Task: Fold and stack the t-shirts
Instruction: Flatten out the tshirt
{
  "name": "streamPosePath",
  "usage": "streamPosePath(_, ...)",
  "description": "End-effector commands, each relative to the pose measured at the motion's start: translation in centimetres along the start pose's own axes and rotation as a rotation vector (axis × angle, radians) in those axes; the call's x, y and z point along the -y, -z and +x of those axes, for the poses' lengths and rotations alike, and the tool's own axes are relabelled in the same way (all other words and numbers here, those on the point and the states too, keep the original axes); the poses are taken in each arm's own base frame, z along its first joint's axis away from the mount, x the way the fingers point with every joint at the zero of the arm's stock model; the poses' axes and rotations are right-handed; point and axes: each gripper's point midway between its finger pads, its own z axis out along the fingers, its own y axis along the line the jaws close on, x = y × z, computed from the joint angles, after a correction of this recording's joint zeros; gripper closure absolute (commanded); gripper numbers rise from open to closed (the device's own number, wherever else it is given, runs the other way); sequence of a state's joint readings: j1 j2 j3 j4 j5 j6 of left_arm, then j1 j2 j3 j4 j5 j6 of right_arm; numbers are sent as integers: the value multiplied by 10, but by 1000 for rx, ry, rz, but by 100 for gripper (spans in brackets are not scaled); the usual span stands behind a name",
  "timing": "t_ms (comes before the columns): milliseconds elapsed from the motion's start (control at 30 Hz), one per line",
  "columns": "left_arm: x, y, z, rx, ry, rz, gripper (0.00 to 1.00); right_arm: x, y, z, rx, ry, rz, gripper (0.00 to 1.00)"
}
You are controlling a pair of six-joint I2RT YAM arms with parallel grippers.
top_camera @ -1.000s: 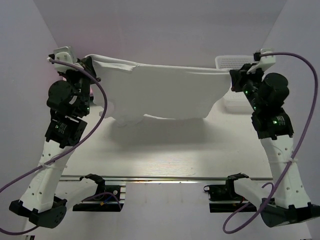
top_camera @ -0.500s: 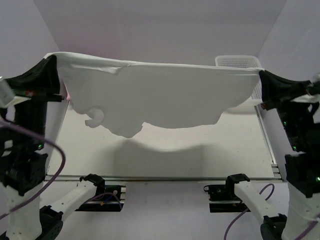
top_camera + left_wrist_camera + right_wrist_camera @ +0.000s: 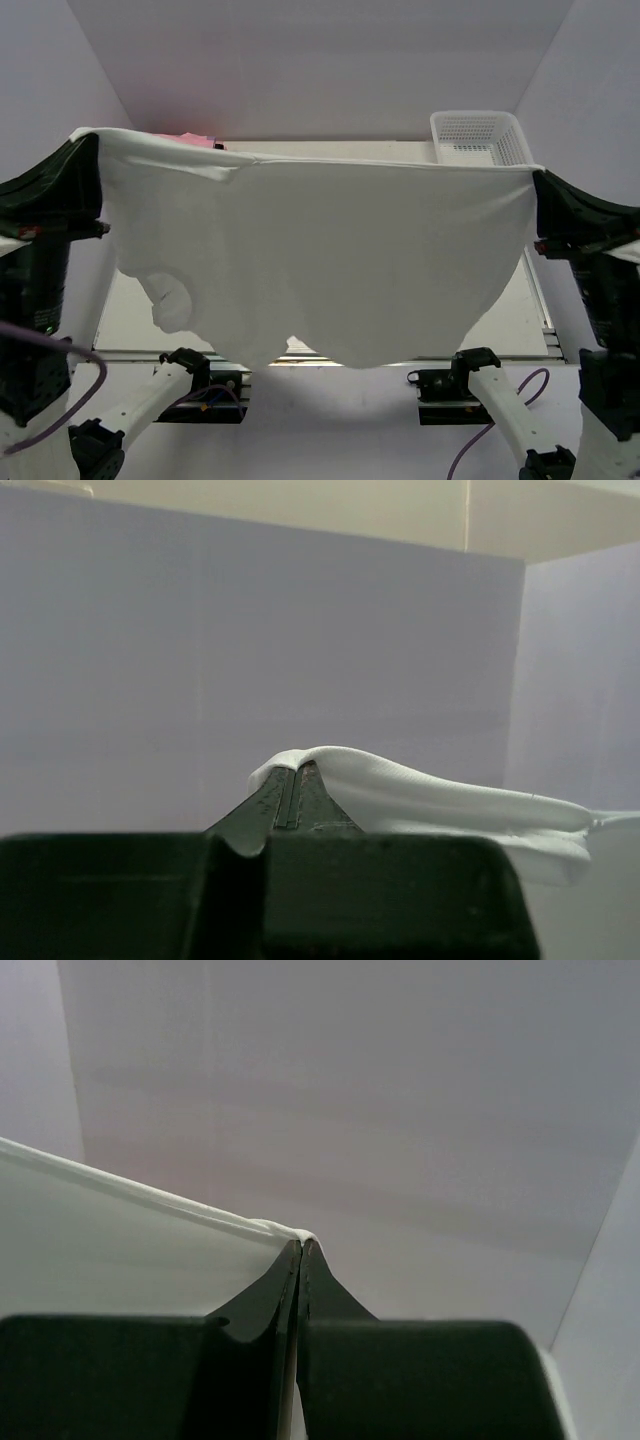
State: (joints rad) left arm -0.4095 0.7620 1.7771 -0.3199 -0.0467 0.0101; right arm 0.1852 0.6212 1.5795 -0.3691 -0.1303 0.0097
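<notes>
Left claw (image 3: pixel 292 770) and right claw (image 3: pixel 301 1245) are each pinched tight on an upper corner of the white t-shirt (image 3: pixel 320 260), which hangs spread in the air between them, above the surface (image 3: pixel 118 318). To lay it well, the arms should probably lower together with the top edge taut and level, so the curled sleeve (image 3: pixel 170 300) and the hem land flat.

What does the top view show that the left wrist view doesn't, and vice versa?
Only the top view: the whole white t-shirt stretched in the air between both arms, the right gripper at its other corner, a basket far right, and a pink shirt far left. Only the left wrist view: a close look at the left gripper, shut on a fold of cloth. Both: the white t-shirt pinched by the left gripper.
</notes>
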Motion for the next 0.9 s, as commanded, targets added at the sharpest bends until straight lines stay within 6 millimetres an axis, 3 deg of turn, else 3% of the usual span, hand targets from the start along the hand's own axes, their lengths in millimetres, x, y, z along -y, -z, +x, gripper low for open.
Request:
streamPosePath(0, -15, -28, 65, -94, -37, -88, 100, 19, -29, 54, -99, -36, 78, 100)
streamPosePath(67, -25, -42, 109, -167, -44, -158, 100, 23, -49, 103, -174, -80, 88, 100)
streamPosePath(100, -35, -44, 145, -233, -76, -209, 100, 26, -54, 115, -192, -94, 101, 100)
streamPosePath(133, -43, -50, 162, -245, -90, -250, 100, 29, -68, 139, -230, -114, 112, 100)
streamPosePath(167, -47, -53, 214, -343, -112, -273, 100, 32, -71, 177, -295, -145, 132, 100)
streamPosePath(200, -54, -54, 239, -382, -129, -306, 100, 35, -75, 194, -323, -156, 147, 100)
streamPosePath(233, -56, -56, 260, -401, -128, -325, 100, 36, -82, 239, -410, -178, 150, 100)
streamPosePath(267, -59, -55, 285, -441, -140, -340, 100, 35, -83, 256, -435, -188, 149, 100)
streamPosePath(300, -62, -46, 339, -544, -153, -361, 100, 27, -90, 272, -418, -213, 101, 100)
streamPosePath(333, -66, -40, 366, -589, -160, -385, 100, 25, -88, 324, -522, -236, 95, 100)
streamPosePath(400, -72, -25, 420, -681, -180, -410, 100, 19, -90, 358, -557, -271, 72, 100)
streamPosePath(433, -83, -12, 465, -765, -194, -446, 100, 16, -89, 406, -662, -295, 64, 100)
streamPosePath(467, -84, -5, 491, -809, -197, -448, 100, 16, -89, 422, -689, -301, 65, 100)
streamPosePath(500, -96, 4, 513, -849, -217, -492, 98, 16, -85, 473, -784, -313, 71, 99)
streamPosePath(533, -110, 23, 564, -948, -233, -537, 87, 18, -96, 480, -785, -306, 66, 95)
streamPosePath(567, -118, 21, 580, -1006, -238, -559, 48, 19, -96, 494, -823, -312, 70, 79)
streamPosePath(600, -124, 28, 600, -1066, -232, -584, 34, 20, -97, 536, -912, -314, 70, 65)
streamPosePath(633, -135, 33, 617, -1112, -211, -633, 30, 21, -104, 540, -959, -317, 64, 52)
streamPosePath(667, -139, 40, 644, -1213, -207, -643, 7, 22, -122, 535, -943, -315, 47, 15)
streamPosePath(700, -137, 37, 651, -1231, -191, -638, 6, 20, -115, 559, -999, -325, 45, 10)
streamPosePath(800, -141, 20, 656, -1185, -152, -598, 0, 13, -123, 560, -994, -346, -4, 10)
streamPosePath(867, -131, 14, 654, -1172, -117, -536, 0, 10, -123, 559, -992, -360, -8, 10)
